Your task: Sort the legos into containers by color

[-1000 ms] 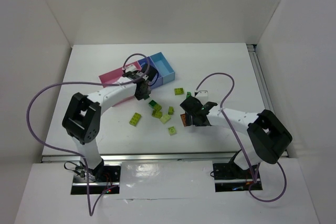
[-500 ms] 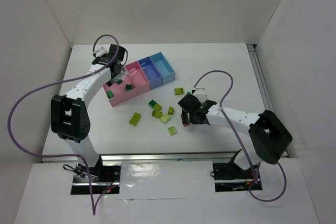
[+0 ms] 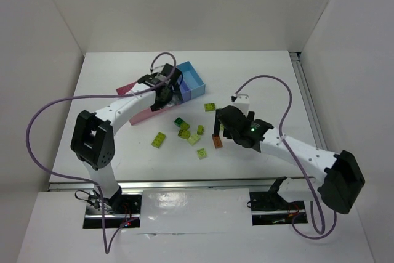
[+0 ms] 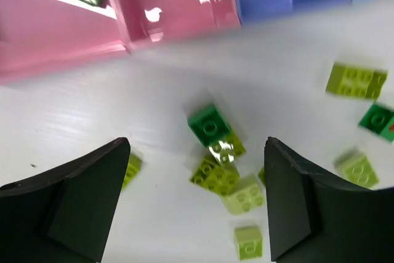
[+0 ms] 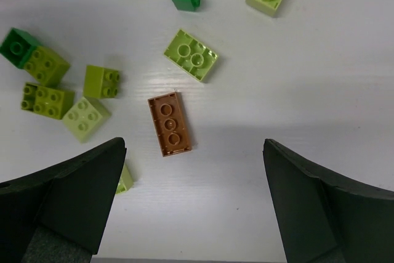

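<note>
The right gripper [image 5: 194, 152] is wide open and holds nothing. It hangs over the brown brick [image 5: 169, 124], which lies flat on the table [image 5: 308, 60]. The brick sits between the two fingers, a bit closer to the finger [image 5: 80, 201] on the side of the green pile [image 5: 55, 90].

The brick's long side points away from the wrist and is tipped only a little. So the fingers stand on either side of its narrow width. I think that is a good line-up. The gripper needs a small slide toward the pile and then a straight drop, with hardly any turn.

A light green brick [image 5: 191, 55] lies just past the brown one but does not touch it.

The left gripper [image 4: 197, 158] is open and empty too. It is near the bins [image 4: 172, 10], well apart from the brown brick. So the right arm is the nearer one for this brick.
</note>
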Controlling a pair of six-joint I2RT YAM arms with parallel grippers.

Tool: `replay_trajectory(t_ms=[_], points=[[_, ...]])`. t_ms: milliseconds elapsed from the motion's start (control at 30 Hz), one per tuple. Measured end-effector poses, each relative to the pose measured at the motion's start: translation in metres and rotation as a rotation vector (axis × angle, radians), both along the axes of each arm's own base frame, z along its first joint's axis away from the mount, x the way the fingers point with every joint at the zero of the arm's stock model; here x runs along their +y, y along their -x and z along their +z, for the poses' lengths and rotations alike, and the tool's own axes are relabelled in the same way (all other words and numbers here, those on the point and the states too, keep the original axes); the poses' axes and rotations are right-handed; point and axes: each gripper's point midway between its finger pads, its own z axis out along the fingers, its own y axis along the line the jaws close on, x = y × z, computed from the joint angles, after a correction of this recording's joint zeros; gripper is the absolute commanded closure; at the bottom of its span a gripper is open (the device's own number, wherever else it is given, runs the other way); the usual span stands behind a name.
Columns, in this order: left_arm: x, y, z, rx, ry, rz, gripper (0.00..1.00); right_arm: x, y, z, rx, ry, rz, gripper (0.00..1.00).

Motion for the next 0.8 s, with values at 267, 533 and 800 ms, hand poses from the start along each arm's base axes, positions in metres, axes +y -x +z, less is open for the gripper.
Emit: replay_trajectory(t_ms=[267,533,800], points=[[-0.034,0.029,-0.057,0.164,0.049,0.016,0.01,-0.016,0.002,0.032,-0.099,-0.049,-0.056,0.00],[-0.039,0.029,-0.092,0.228,0.051,0.102,0.19,-0.022,0.005,0.028,-0.085,-0.025,-0.064,0.00],[-0.046,0.025,-0.105,0.246,0.064,0.126,0.56,-0.022,0.005,0.026,-0.079,-0.018,-0.064,0.00]])
